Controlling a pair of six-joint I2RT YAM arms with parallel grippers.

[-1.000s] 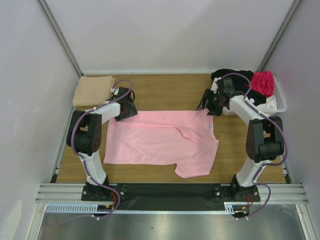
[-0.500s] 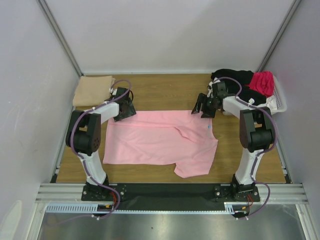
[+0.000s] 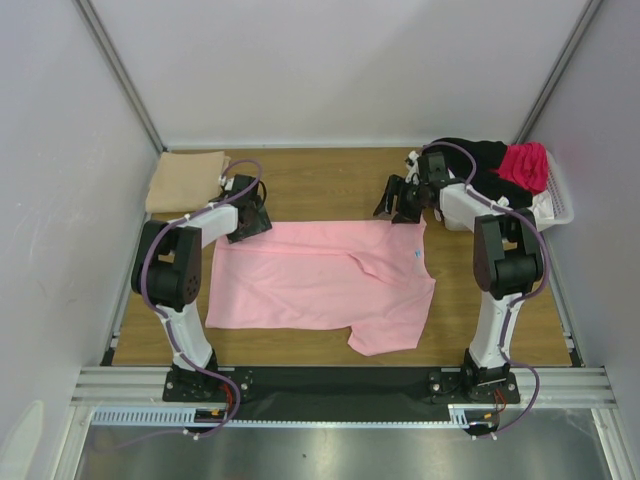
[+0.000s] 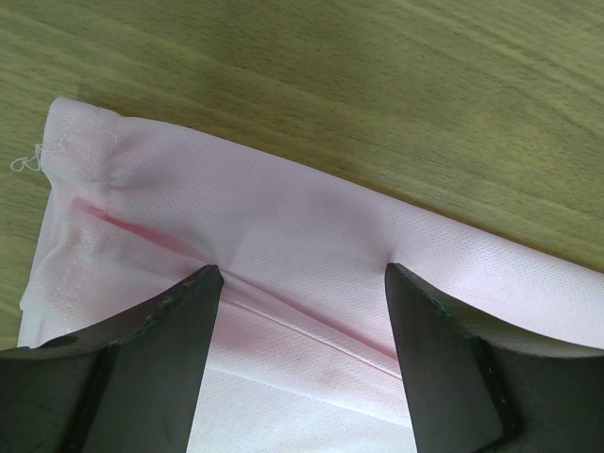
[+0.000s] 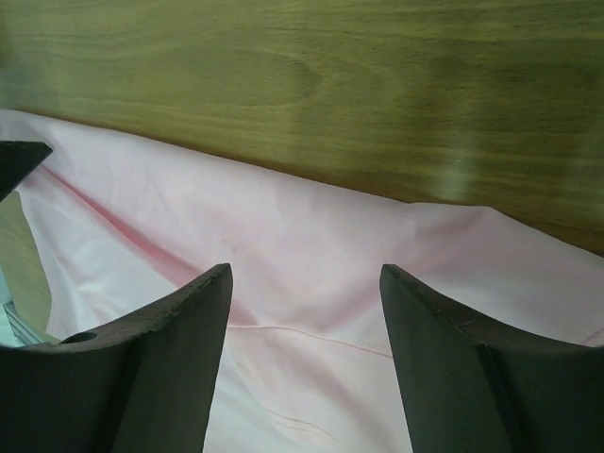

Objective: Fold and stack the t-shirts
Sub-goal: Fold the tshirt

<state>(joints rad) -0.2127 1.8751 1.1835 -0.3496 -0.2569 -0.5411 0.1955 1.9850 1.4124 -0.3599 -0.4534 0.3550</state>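
Note:
A light pink t-shirt (image 3: 320, 280) lies spread flat on the wooden table, with a fold near its right side. My left gripper (image 3: 248, 222) is open over the shirt's back left corner. In the left wrist view its gripper (image 4: 302, 274) straddles the pink cloth (image 4: 302, 217) just inside the hem. My right gripper (image 3: 398, 205) is open at the shirt's back right edge, and its wrist view shows the gripper (image 5: 305, 274) low over the pink cloth (image 5: 311, 226). A folded tan t-shirt (image 3: 187, 180) rests at the back left. Black (image 3: 480, 155) and magenta (image 3: 525, 165) t-shirts sit heaped in the basket.
A white plastic basket (image 3: 560, 208) stands at the back right corner, close behind the right arm. Grey walls enclose the table on three sides. Bare wood (image 3: 320, 185) shows between the pink shirt and the back wall.
The right gripper has swung left and away from the basket to the pink shirt's back right edge, and its jaws narrowed slightly. The left gripper and the shirt have stayed put.

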